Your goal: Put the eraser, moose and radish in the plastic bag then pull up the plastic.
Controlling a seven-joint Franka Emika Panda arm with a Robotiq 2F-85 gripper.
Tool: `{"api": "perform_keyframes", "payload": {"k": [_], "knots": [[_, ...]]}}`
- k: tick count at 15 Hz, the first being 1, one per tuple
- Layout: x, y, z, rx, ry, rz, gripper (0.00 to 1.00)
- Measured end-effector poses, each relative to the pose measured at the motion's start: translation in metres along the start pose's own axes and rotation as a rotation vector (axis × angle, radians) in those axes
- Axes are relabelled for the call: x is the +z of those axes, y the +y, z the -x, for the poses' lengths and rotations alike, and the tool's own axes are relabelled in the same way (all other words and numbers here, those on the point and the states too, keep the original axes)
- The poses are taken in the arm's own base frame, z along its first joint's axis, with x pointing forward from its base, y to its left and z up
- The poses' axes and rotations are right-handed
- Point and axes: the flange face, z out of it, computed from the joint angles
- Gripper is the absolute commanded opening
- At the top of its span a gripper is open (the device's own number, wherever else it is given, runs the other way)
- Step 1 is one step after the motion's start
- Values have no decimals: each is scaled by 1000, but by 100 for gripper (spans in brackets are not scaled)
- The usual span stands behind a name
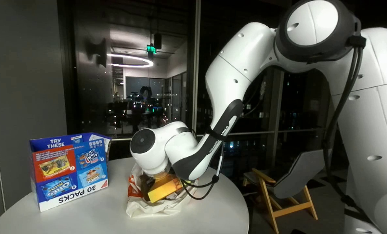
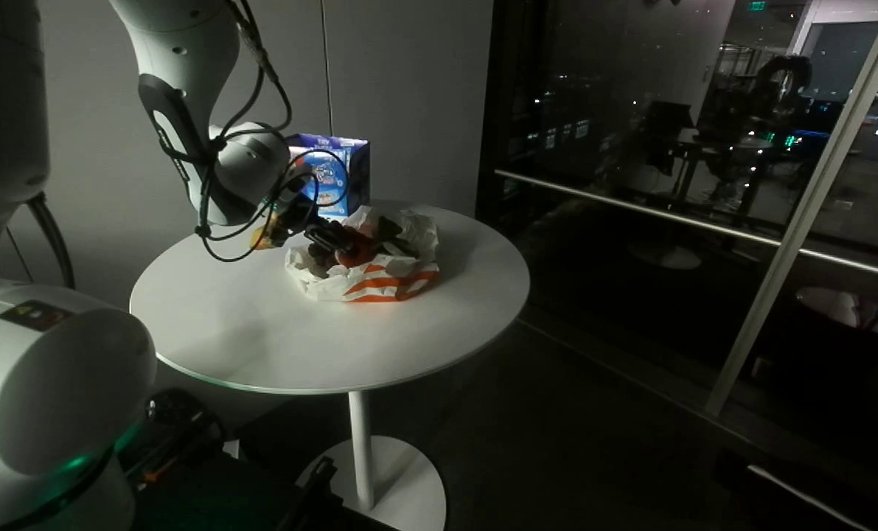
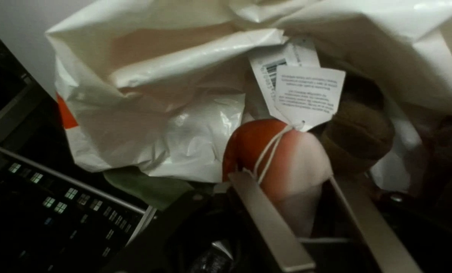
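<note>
The white plastic bag (image 1: 154, 210) with orange print lies open and crumpled on the table; it also shows at the middle of an exterior view (image 2: 391, 286) and fills much of the wrist view (image 3: 172, 148). The red and white radish (image 3: 277, 159) is between my fingertips, inside the bag mouth. It also shows red in an exterior view (image 2: 359, 249). My gripper (image 3: 282, 178) is partly open around it. White tags hang from its string. A brown plush, seemingly the moose (image 3: 358, 132), sits in the bag beside it. I cannot make out the eraser.
A blue snack box (image 1: 70, 172) stands on the round white table (image 1: 92, 217) near the bag. A yellow-orange block (image 1: 165, 189) shows at my wrist; I cannot tell whether it is part of the mount. Loose cables (image 1: 198, 191) hang by the wrist.
</note>
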Motion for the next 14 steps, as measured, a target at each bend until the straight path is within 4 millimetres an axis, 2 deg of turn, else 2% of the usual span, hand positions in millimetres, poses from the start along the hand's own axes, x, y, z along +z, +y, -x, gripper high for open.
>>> {"api": "perform_keyframes", "payload": {"k": [3,4,10,14], "knots": [[-8,-3,-1,-10,15,-15,95],[-13,-5,-1,-21,29,-15,99],[-78,-14,-6,-78,117,-67,100],[-85,-10,-6,-84,124,-70,100]]}}
